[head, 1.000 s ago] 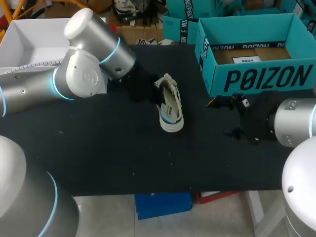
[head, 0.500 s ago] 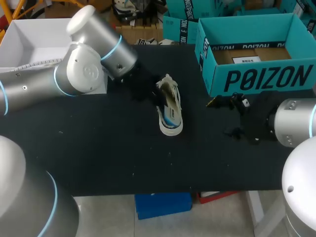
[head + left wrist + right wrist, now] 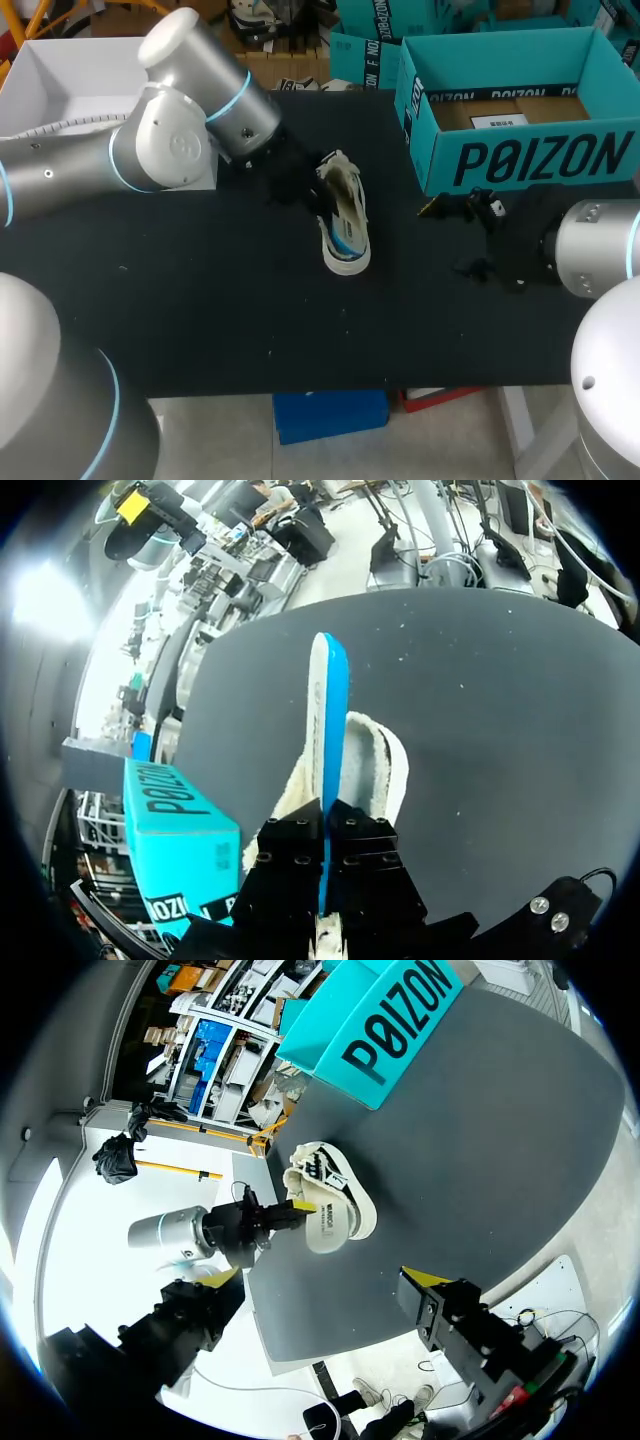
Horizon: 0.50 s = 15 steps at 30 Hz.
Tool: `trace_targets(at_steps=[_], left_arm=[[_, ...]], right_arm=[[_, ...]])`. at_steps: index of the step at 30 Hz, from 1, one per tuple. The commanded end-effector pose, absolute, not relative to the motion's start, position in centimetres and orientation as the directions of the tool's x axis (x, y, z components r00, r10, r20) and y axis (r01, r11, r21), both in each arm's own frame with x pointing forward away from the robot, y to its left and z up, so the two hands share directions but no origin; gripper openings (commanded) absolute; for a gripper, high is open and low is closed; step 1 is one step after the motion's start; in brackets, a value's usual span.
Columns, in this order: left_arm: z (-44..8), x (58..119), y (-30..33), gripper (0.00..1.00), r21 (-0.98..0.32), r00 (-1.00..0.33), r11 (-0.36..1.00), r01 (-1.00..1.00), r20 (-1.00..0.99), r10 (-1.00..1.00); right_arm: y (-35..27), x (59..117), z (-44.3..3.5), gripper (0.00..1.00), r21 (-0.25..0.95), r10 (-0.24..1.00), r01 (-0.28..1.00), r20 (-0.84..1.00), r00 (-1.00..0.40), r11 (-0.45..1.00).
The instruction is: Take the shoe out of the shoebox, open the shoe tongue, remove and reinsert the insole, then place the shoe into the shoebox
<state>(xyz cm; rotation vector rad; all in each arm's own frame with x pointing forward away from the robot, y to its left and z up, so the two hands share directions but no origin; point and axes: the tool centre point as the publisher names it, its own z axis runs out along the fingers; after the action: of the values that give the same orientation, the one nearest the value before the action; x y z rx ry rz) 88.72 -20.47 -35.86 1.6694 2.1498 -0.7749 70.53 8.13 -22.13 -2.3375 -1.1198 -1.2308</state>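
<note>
Insole step in hand, judging by the layout: shoe out of the box, not yet returned.

At the middle of the head view, on the black table (image 3: 200, 300): a white low sneaker with black trim (image 3: 346, 228), well apart from the teal cardboard shoebox (image 3: 530, 160) at the upper right.

At the sneaker's opening: the left gripper (image 3: 308, 192), pinched from both sides on a thin white-and-blue foam insole (image 3: 327, 710). Insole held edge-on, far end down inside the sneaker. Impossible to tell from this alone whether coming out or going back in.

At the right of the head view: the right gripper (image 3: 478, 240), fingers spread wide, grasping nothing. Near the shoebox's front wall, apart from the sneaker.

Next move, as a judgement:
- If removing, pull along the insole's length, slowly enough not to drag the unheld sneaker across the table.
- If reinserting, feed toe-first and flat against the sole, watching for buckling near the heel.
- Either way, probably worth steadying the sneaker with the idle right gripper.
- After that, release the insole, grip the sneaker and carry to the shoebox.
</note>
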Motion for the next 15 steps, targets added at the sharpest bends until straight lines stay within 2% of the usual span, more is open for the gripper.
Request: trace_targets(at_steps=[1,15], left_arm=[[-36.0,88.9,-20.4,0.0,-0.204,-0.29,0.212,0.956,-0.539,0.791],[-36.4,91.0,-20.0,0.0,-0.156,-0.328,0.289,0.944,-0.514,0.793]], right_arm=[[8.4,69.9,-22.7,1.0,0.189,0.492,0.635,0.8,0.342,-0.749],[8.4,69.9,-22.7,1.0,0.189,0.492,0.635,0.8,0.342,-0.749]])
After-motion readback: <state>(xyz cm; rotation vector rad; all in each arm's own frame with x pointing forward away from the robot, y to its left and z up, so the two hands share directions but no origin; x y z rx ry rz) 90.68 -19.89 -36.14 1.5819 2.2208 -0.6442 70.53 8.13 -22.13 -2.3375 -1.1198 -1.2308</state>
